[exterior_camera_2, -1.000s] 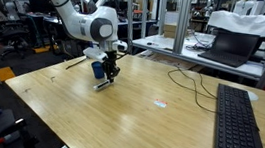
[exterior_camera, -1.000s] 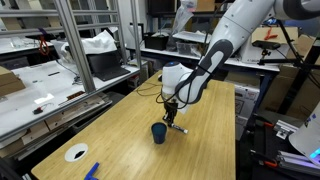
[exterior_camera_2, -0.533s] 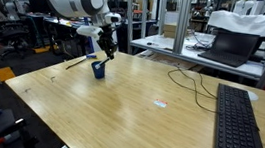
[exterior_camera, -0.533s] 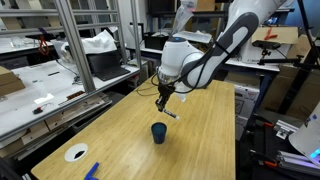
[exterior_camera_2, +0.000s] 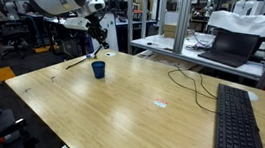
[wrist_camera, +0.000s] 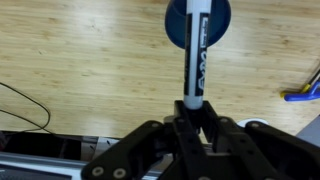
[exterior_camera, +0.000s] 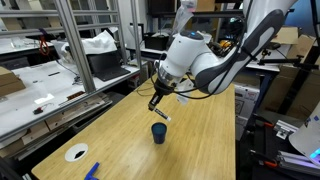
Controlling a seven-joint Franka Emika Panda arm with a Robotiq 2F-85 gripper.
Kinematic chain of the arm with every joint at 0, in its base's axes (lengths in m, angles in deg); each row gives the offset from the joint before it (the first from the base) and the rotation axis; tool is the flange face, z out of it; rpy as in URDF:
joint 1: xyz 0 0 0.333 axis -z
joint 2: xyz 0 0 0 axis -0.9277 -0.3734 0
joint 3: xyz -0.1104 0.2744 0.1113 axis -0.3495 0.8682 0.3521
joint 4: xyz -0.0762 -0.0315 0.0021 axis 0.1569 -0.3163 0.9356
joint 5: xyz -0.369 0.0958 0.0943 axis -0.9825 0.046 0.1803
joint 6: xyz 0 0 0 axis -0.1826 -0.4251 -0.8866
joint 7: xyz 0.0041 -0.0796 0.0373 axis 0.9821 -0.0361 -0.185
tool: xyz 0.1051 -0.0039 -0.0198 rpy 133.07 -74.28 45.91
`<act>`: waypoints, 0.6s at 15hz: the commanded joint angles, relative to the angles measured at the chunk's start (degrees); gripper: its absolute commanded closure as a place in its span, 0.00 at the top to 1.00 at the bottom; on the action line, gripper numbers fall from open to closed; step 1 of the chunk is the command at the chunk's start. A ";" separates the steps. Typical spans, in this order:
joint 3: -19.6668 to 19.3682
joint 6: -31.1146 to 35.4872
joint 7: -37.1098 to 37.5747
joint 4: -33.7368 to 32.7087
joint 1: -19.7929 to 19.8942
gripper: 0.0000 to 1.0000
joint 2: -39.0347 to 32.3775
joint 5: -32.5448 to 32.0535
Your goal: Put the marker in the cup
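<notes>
The gripper (wrist_camera: 193,112) is closed on the marker (wrist_camera: 196,60), with the jaws clamping one end. The marker is clear of the table (exterior_camera_2: 148,116). In the wrist view its free end overlaps the cup (wrist_camera: 197,22), which stands upright near the table's far edge in an exterior view. A blue object (exterior_camera: 92,170) lies near a table corner.

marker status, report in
End effector shut on marker, held in the air. Marker tip over cup in wrist view, not in yet. Nothing between them.
</notes>
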 commanded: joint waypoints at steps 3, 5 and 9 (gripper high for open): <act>-6.09 11.97 6.58 0.64 -4.15 0.05 -2.76 -6.78; -7.06 15.43 6.79 0.25 -4.46 0.05 -4.89 -6.59; -5.65 19.30 5.30 -0.69 -3.02 0.05 -9.06 -5.12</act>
